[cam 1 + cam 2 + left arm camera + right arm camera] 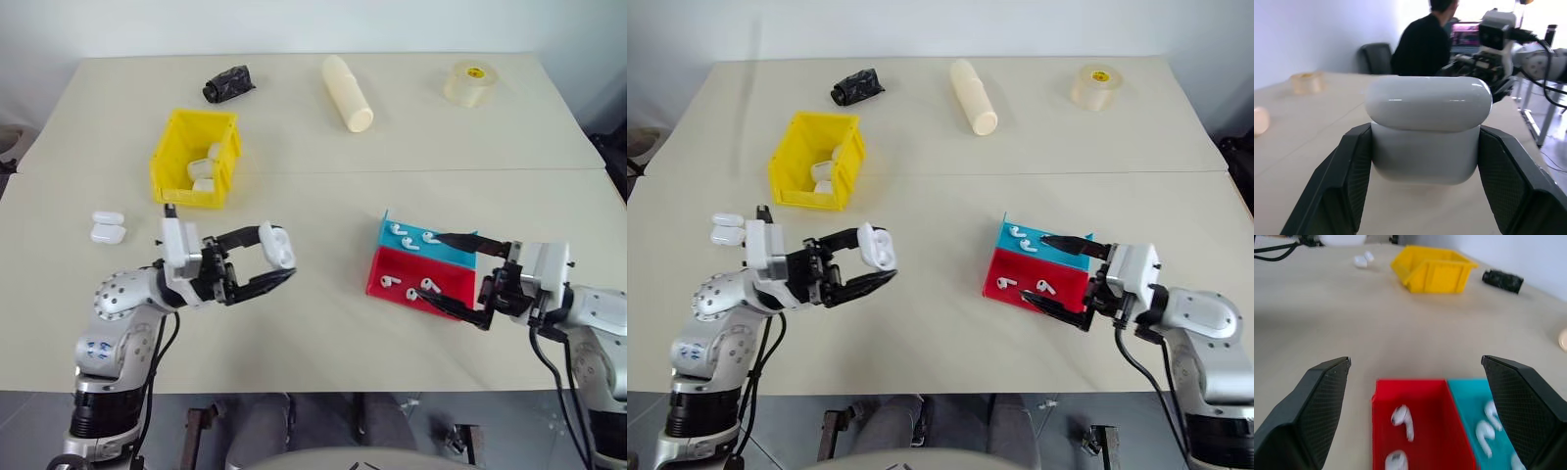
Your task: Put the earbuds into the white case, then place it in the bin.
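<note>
From the head view I see my left end effector (277, 260) clamped on the white case (278, 245), held above bare bench (313, 333) well short of the yellow bin (196, 157). In the left wrist view the fingers (1352, 171) hide the case's sides. In the right wrist view my right end effector (1415, 396) stands spread wide over the red tray (1420, 421); the earbuds (1403, 418) there are blurred.

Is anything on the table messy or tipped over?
Nothing looks spilled or broken. One thing is lying down: the cream cylinder rests on its side at the far edge. The earbuds sit loose in the red tray and blue tray, and the left hand grips an open white case.
</note>
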`<state>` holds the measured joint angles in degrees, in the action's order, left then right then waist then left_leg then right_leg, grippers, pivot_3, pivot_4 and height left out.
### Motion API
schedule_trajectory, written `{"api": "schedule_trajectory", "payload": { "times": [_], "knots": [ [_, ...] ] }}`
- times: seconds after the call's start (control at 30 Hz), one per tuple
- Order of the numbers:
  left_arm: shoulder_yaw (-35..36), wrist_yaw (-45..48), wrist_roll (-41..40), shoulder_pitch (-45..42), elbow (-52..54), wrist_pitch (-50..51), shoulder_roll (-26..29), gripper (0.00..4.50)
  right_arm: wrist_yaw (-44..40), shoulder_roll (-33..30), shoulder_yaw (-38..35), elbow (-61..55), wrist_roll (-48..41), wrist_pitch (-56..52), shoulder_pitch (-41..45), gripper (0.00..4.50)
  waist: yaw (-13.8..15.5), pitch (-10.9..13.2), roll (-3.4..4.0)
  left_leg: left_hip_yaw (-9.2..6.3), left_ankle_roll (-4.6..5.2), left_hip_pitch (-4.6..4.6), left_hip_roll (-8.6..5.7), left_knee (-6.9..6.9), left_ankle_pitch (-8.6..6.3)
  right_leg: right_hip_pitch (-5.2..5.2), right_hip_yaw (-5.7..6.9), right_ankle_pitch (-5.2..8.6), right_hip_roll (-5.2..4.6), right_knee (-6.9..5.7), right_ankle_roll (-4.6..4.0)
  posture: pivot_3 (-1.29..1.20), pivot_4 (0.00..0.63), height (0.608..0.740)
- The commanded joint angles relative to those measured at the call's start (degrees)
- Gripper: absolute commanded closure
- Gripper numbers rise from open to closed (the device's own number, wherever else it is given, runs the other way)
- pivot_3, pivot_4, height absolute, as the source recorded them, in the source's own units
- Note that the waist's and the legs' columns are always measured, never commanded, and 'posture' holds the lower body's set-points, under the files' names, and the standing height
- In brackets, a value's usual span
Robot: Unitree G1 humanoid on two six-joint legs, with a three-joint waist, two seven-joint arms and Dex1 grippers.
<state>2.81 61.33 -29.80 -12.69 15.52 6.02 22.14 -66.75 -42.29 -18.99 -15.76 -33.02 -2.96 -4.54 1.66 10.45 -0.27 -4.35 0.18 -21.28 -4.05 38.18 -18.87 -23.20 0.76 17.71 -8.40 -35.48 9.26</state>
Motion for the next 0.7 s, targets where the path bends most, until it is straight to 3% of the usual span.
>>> {"api": "schedule_trajectory", "payload": {
  "times": [0.03,0.23,0.43,0.57,0.7],
  "knots": [
    [-5.45,1.64,3.54,-2.50,-5.04,-9.18,-5.00,1.70,-0.94,-2.47,-6.09,0.06,-2.21,-0.78,-2.67,0.00,0.03,0.00,0.01,0.02,0.05,0.04,-0.05,0.04,0.01,0.15,0.01,-0.06,0.00,0.13,0.12,0.00,0.150,0.740],
    [-12.14,5.73,8.65,-5.73,-16.58,-26.08,-12.51,1.70,-2.50,-4.00,-13.25,-0.18,-0.21,0.58,-11.51,0.00,-0.02,-0.01,0.01,0.02,0.14,0.15,-0.13,-0.04,-0.01,0.45,0.06,-0.17,0.07,0.62,0.31,0.00,0.150,0.740],
    [-12.71,7.72,7.15,-7.35,-19.98,-29.06,-12.75,1.70,1.02,-4.52,-15.41,-5.89,2.32,-2.04,-17.76,0.00,-0.21,-0.03,0.05,0.08,0.19,0.16,-0.11,0.00,-0.04,0.49,0.03,-0.22,0.06,0.67,0.40,0.00,0.150,0.740],
    [-12.42,6.20,7.27,-7.72,-20.75,-28.66,-12.66,1.70,13.07,-12.13,-11.70,-16.62,-3.12,-25.55,-13.54,0.00,-0.30,-0.08,0.15,0.09,0.21,0.18,0.04,0.07,-0.04,0.48,-0.07,-0.24,0.02,0.64,0.44,0.00,0.150,0.740],
    [-12.89,4.79,7.64,-7.45,-20.47,-27.74,-12.91,1.70,20.40,-19.56,-3.29,-21.35,-3.97,-40.61,-4.66,0.00,-0.02,-0.08,0.14,-0.03,0.21,0.12,0.08,0.10,-0.04,0.50,0.06,-0.24,0.03,0.70,0.43,0.00,0.150,0.740]
  ]
}}
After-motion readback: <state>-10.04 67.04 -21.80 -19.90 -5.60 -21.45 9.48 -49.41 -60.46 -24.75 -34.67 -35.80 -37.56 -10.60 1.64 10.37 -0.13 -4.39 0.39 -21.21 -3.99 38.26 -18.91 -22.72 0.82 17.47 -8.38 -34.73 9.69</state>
